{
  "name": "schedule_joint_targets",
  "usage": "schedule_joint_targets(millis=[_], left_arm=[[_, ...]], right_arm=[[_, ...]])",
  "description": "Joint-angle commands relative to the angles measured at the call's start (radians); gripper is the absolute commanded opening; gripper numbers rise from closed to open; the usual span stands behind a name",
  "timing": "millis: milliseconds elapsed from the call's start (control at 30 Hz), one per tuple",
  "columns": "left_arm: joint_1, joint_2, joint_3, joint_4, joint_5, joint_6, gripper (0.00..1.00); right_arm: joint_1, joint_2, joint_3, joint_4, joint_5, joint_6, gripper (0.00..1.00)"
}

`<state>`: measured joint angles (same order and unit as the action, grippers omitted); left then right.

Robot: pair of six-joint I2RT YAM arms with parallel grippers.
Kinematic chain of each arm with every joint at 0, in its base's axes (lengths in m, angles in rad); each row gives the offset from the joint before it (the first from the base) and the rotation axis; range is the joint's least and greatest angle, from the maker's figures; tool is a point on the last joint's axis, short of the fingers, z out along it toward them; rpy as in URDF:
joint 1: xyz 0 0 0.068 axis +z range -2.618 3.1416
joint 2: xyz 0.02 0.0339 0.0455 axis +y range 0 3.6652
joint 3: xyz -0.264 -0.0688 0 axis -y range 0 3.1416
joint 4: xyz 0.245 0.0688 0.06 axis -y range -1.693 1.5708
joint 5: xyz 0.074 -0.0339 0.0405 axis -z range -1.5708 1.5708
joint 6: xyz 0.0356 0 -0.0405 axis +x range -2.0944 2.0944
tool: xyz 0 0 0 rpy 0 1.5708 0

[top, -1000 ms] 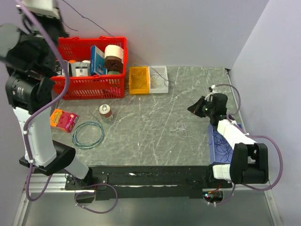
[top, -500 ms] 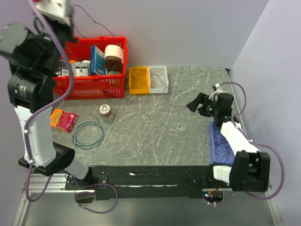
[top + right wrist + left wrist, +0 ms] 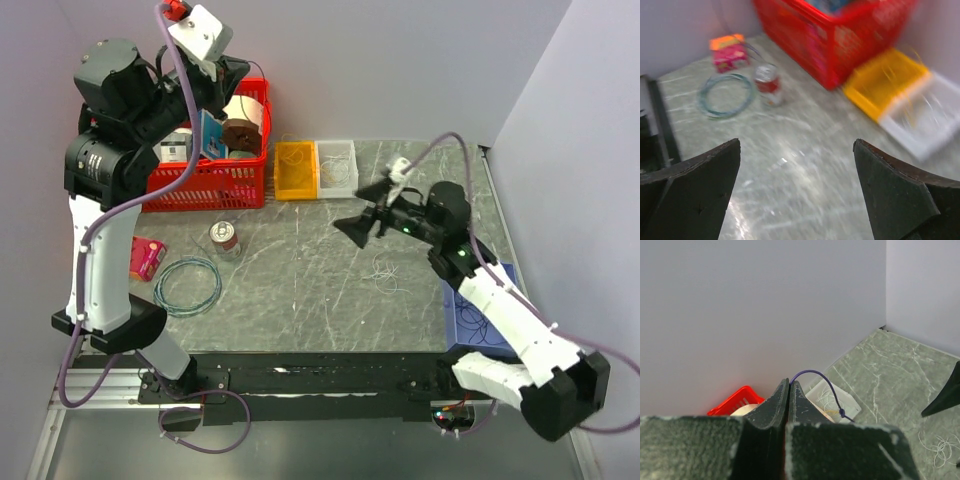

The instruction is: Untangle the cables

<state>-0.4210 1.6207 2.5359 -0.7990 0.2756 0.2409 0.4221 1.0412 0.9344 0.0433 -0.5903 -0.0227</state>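
Marbled grey surface [image 3: 300, 290]: closed left fingers [image 3: 772, 407] hold thin purple wire [image 3: 815, 374] aloft; open right fingers [image 3: 700, 180] should next take that hanging wire.

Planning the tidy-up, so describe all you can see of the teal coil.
The teal coil is thin teal-green cord wound in several loose loops, a hoop with an open middle. It lies flat on the grey marbled table, left side, on the near side of the can and the pink-orange box. Only the table seems to touch it.
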Motion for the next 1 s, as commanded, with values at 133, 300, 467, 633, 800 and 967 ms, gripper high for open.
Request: schedule_joint_targets(millis=[133, 300, 467, 633, 800, 967], left_arm=[[-0.002, -0.027, 0.044, 0.007, 0.013, -0.012, 0.01], [-0.002, -0.03, 0.063, 0.003, 0.016, -0.012, 0.01], [-0.002, -0.035, 0.073, -0.005, 0.013, -0.009, 0.01], [-0.004, -0.039, 0.083, -0.009, 0.02, -0.009, 0.01], [-0.002, -0.039, 0.09, -0.014, 0.008, -0.008, 0.01], [-0.002, -0.045, 0.072, -0.008, -0.058, 0.012, 0.01]], right_arm=[[0.253, 0.275, 0.329, 0.191, 0.069, -0.01, 1.0], [0.286, 0.433, 0.444, 0.24, 0.073, 0.086, 1.0], [0.307, 0.522, 0.487, 0.277, 0.07, 0.115, 1.0], [0.311, 0.585, 0.535, 0.201, 0.25, 0.095, 0.99], [0.313, 0.606, 0.508, 0.205, 0.244, 0.079, 0.64], [0.31, 0.548, 0.431, 0.182, 0.306, 0.083, 0.0]])
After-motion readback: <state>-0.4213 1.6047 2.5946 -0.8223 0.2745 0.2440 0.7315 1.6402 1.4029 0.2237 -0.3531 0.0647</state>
